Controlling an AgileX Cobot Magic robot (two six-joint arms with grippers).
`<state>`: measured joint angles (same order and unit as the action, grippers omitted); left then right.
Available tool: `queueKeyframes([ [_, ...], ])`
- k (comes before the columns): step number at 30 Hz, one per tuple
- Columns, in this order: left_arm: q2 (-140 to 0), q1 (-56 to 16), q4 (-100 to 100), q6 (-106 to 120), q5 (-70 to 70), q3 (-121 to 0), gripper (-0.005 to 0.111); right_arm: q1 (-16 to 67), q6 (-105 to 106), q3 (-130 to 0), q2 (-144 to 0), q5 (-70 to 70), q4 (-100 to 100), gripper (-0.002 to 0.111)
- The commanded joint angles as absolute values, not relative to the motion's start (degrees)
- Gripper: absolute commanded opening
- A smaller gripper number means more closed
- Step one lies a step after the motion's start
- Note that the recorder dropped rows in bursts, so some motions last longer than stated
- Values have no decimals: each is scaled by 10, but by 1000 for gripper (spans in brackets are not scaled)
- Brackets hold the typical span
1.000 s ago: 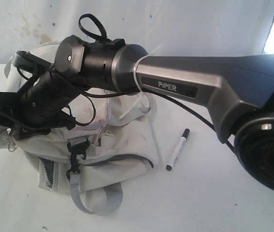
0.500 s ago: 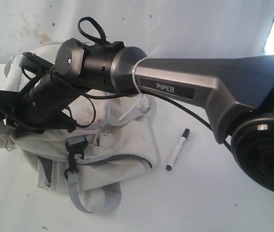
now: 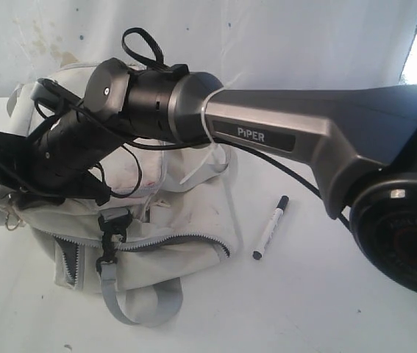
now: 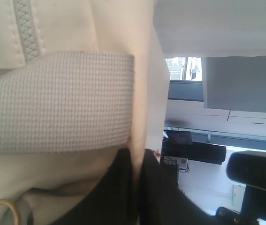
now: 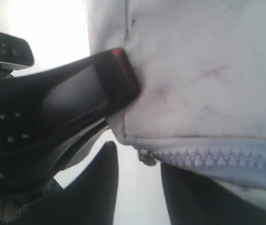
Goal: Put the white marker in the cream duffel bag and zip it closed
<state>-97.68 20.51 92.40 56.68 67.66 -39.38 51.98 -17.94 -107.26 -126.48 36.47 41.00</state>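
- Marker (image 3: 271, 228) lies well apart from both grippers.
- Left gripper (image 4: 135, 158) pinches bag (image 3: 193, 213); hold taut.
- Right gripper (image 5: 137, 187), spread, seemingly straddles zipper pull (image 5: 146, 157); close squarely.

We've open white tabletop (image 3: 318, 294) all round the slim white black-capped marker (image 3: 269, 229); grey-black robot arm (image 3: 282, 132) crosses above, w/ soft cream fabric duffel bag (image 3: 186, 220) near.

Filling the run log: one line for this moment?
left gripper: shut on cream duffel bag | right gripper: open at zipper pull | white marker: on table
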Motion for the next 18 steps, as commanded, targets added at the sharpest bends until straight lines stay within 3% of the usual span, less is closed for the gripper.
queueKeyframes([
  [1, -973, 206, 915, 570, 686, -394, 0, 520, -179, -1072, -1262, 341, 413, 30],
  [9, -973, 206, 912, 570, 679, -394, 0, 520, -162, -1072, -1262, 356, 409, 0],
  [18, -973, 206, 888, 570, 650, -394, 0, 516, -142, -1072, -1257, 469, 369, 0],
])
